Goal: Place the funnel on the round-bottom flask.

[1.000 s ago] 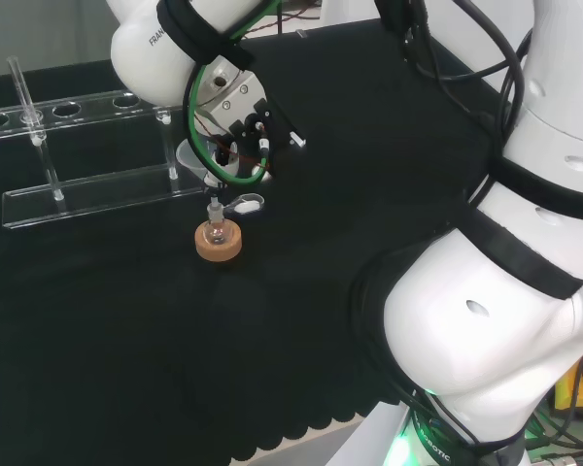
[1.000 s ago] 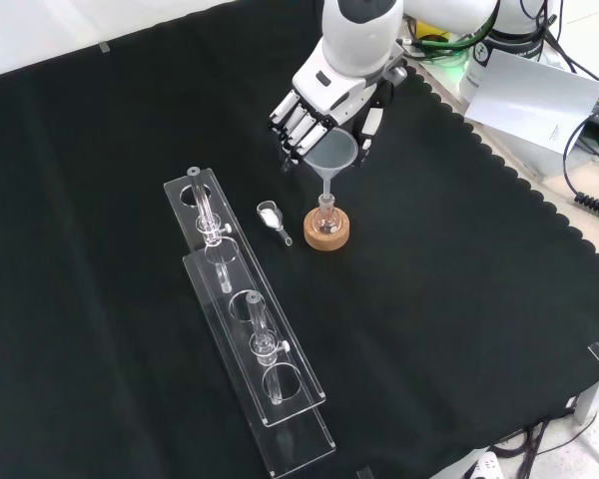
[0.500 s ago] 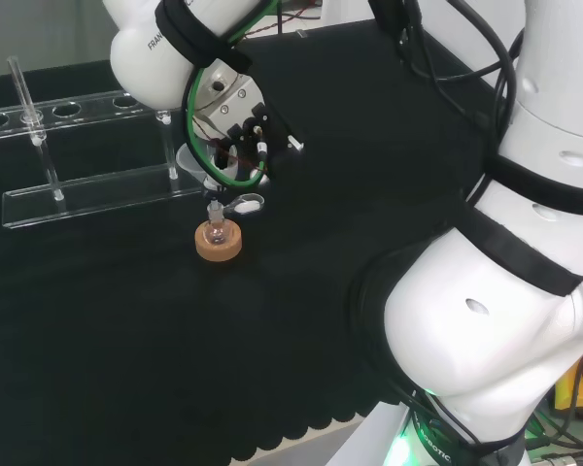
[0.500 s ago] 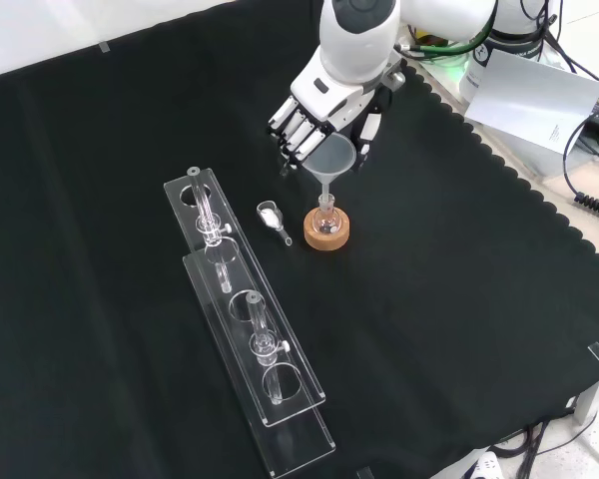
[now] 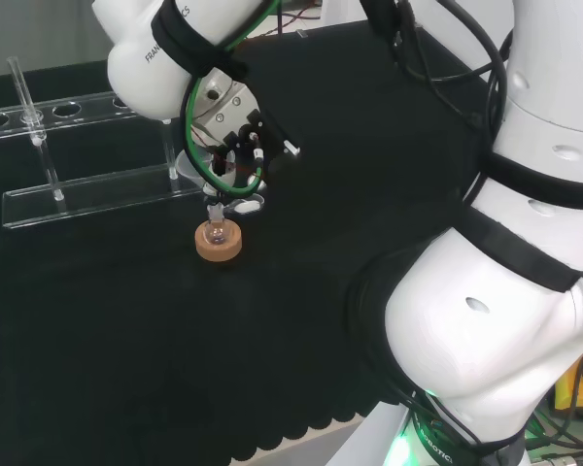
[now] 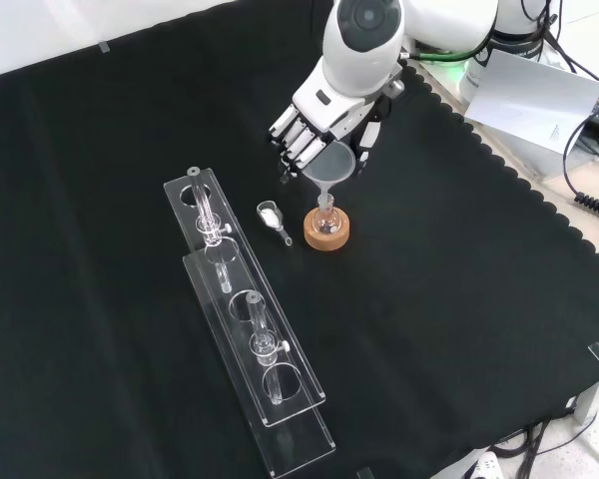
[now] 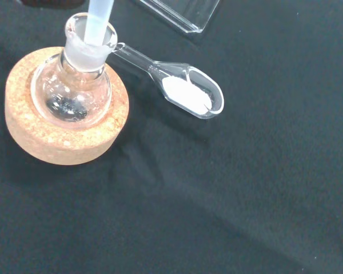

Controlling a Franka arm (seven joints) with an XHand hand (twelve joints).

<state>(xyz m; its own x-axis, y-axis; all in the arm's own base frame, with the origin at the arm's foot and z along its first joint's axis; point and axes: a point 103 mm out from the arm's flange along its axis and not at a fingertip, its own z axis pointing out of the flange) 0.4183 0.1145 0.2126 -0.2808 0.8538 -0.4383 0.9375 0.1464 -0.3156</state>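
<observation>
On the counter, in the front view from left to right, lay a clear rack with 2 tubes, then a small glass scoop holding white powder, then the round-bottom flask upright in its cork ring. Above the flask, the robot hand had its fingers curled round the bowl of the funnel, grasping it. The wrist view showed the funnel's stem already inside the flask's neck, so the placing looked nearly done; what seemed left was to settle the funnel, let go of it and draw clear without tipping the flask. The flask looked empty apart from a dark patch at its bottom, which I could not identify. The scoop's handle lay just beside the cork ring.
</observation>
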